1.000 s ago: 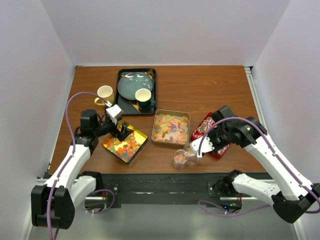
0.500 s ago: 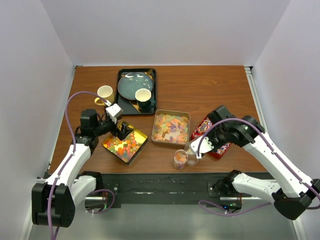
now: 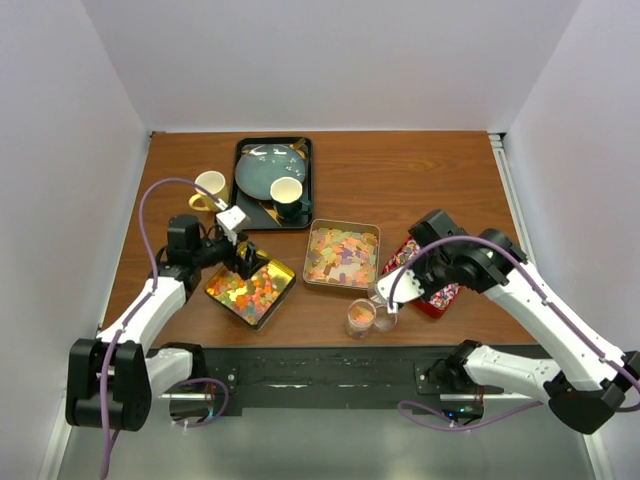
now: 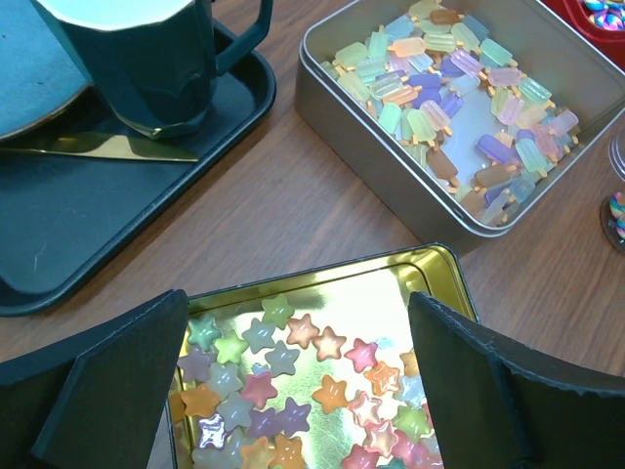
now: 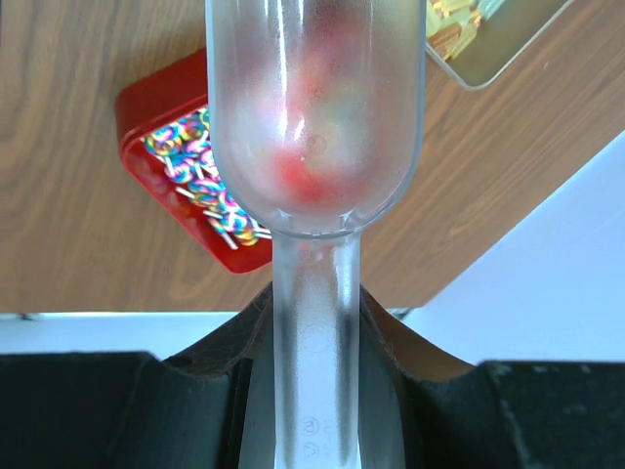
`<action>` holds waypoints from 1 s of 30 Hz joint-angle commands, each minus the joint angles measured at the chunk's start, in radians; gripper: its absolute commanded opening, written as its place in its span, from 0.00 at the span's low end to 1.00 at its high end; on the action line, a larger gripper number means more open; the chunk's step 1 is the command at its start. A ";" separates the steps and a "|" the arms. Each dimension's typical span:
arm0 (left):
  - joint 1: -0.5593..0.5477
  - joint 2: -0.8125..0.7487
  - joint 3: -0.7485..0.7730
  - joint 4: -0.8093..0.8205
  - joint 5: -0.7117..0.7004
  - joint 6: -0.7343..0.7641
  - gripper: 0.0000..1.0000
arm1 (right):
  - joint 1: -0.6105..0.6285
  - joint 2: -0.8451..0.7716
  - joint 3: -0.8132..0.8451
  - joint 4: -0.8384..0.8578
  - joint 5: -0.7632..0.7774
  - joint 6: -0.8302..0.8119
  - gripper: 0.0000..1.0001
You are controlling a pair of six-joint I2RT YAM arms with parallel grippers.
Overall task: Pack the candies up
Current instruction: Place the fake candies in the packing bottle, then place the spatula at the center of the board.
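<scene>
While the left gripper [image 3: 243, 262] hovers over the gold tin [image 3: 280, 298], the right gripper [image 3: 390, 298], nearer arm for a pour, holds a clear scoop [image 3: 383, 315] just right of the jar [image 3: 360, 318], seen from above. Left wrist: jaws spread wide and empty, star candies [image 4: 293, 391] directly below between them. Right wrist: fingers [image 5: 195, 386] clamp the scoop's handle [image 5: 314, 322]; its bowl, pointing straight away from the gripper, carries red candies [image 5: 293, 171], with the red tin [image 5: 137, 103] lying to its left.
</scene>
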 commanded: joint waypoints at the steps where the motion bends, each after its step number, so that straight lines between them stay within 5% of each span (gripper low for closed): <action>1: 0.003 0.010 0.080 0.002 0.040 0.016 1.00 | -0.035 0.028 0.063 -0.085 -0.016 0.287 0.00; 8: -0.006 0.009 0.188 -0.254 -0.018 0.128 1.00 | -0.317 0.062 -0.042 0.340 -0.085 0.702 0.00; 13: -0.017 0.039 0.272 -0.455 -0.016 0.241 1.00 | -0.506 0.247 -0.038 0.659 -0.077 0.918 0.00; 19: -0.124 0.055 0.263 -0.506 0.017 0.407 1.00 | -0.742 0.503 -0.032 0.926 -0.092 1.072 0.00; 24: -0.236 0.094 0.291 -0.546 0.050 0.540 1.00 | -0.841 0.643 0.053 0.961 -0.077 1.104 0.00; 30: -0.339 0.205 0.315 -0.520 0.047 0.493 1.00 | -0.884 0.747 0.106 0.945 -0.082 1.057 0.00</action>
